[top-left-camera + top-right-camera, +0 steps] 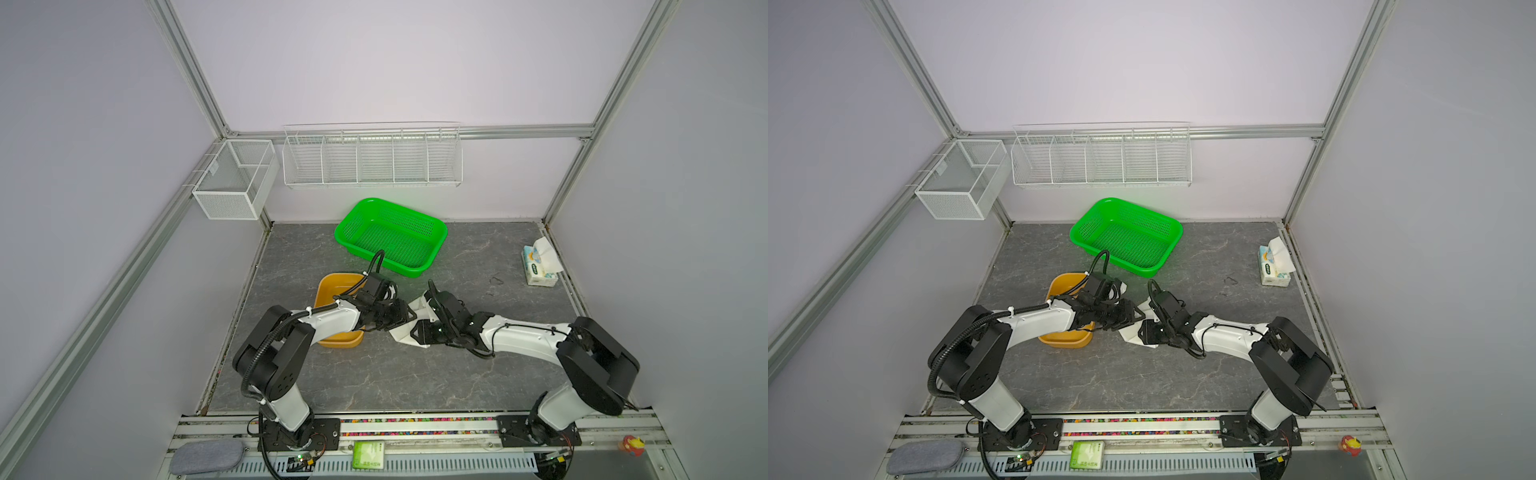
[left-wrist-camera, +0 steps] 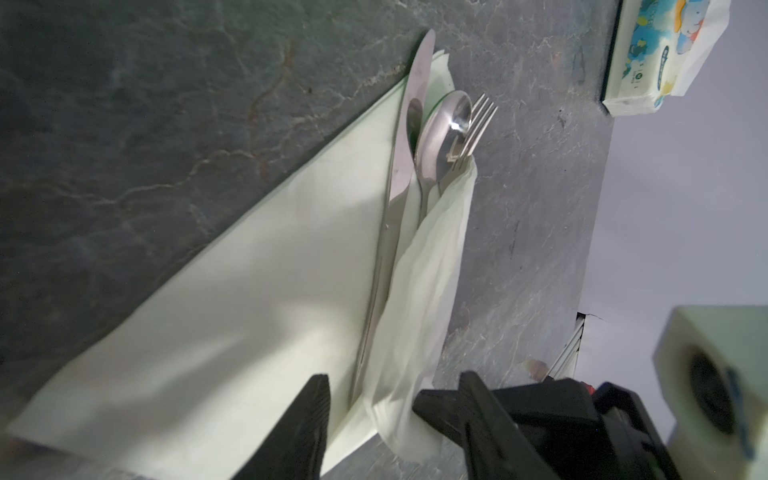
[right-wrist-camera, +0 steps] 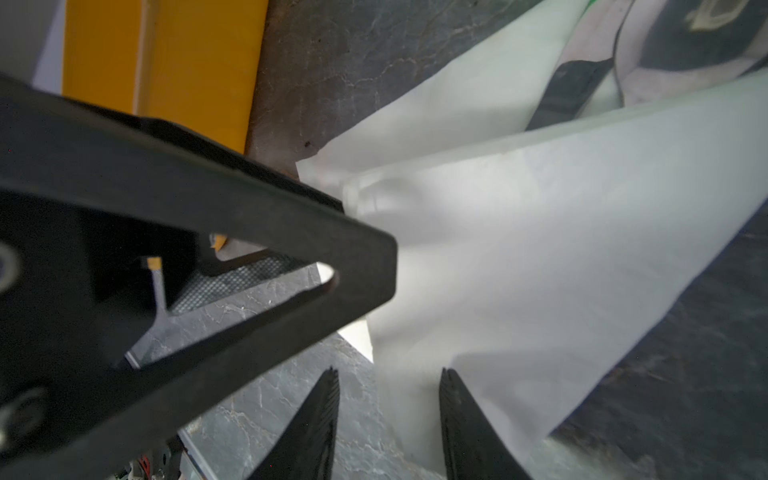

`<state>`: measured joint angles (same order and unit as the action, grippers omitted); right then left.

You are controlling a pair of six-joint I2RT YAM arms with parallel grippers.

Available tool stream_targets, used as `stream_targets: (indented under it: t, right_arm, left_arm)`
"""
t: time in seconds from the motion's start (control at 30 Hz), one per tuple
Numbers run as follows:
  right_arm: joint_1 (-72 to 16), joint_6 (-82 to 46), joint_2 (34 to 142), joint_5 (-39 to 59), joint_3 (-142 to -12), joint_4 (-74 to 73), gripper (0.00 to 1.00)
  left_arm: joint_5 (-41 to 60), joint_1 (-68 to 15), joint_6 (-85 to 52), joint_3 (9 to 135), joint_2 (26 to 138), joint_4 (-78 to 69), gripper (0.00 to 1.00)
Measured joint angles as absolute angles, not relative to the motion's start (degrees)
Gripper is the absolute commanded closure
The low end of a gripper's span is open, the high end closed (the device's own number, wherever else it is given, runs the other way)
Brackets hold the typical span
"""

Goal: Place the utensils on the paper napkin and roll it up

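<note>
The white paper napkin lies on the dark table with the knife, spoon and fork side by side along one edge. That edge is folded loosely over their handles. My left gripper is open, one finger on each side of the fold and handles. My right gripper is open at the napkin, whose edge lies between its fingers. In both top views the two grippers meet over the napkin and hide the utensils.
A yellow tub sits just left of the left wrist. A green basket stands behind the grippers, and a tissue pack is at the back right. White wire racks hang on the back wall.
</note>
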<state>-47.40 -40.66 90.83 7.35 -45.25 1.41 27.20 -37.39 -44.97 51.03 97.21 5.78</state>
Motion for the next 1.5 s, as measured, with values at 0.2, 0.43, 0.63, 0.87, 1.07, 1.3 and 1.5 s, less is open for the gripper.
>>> stream_targets:
  t: [0.2, 0.43, 0.63, 0.87, 1.07, 1.3, 1.5]
  right_arm:
    - [-47.40, -40.66, 90.83, 7.35, -45.25, 1.39, 0.57]
    - [-47.40, -40.91, 90.50, 7.81, -45.25, 1.39, 0.54]
    - [-47.16, -42.52, 85.21, 8.32, -43.35, 1.06, 0.53]
    - [-43.94, -47.97, 78.87, 7.55, -36.84, -0.86, 0.77]
    - [-43.20, -49.84, 80.88, 9.08, -35.70, -2.28, 0.82]
    - [-42.98, -52.49, 82.37, 6.24, -36.69, 0.27, 0.87]
    - [-41.04, -53.74, 80.25, 4.89, -35.57, 1.80, 0.86]
  left_arm:
    - [28.40, -37.39, -45.01, 51.70, 99.74, 4.51, 0.55]
    - [29.50, -37.39, -44.21, 52.42, 101.56, 3.53, 0.88]
    - [27.59, -37.39, -41.43, 53.28, 101.56, 5.61, 0.90]
    - [26.83, -37.32, -39.79, 53.28, 101.54, 7.01, 0.90]
    - [26.87, -37.32, -39.22, 53.25, 101.32, 7.03, 0.90]
    - [26.85, -37.32, -38.74, 53.01, 100.68, 7.16, 0.92]
    - [26.85, -37.32, -38.72, 52.07, 100.42, 7.20, 0.92]
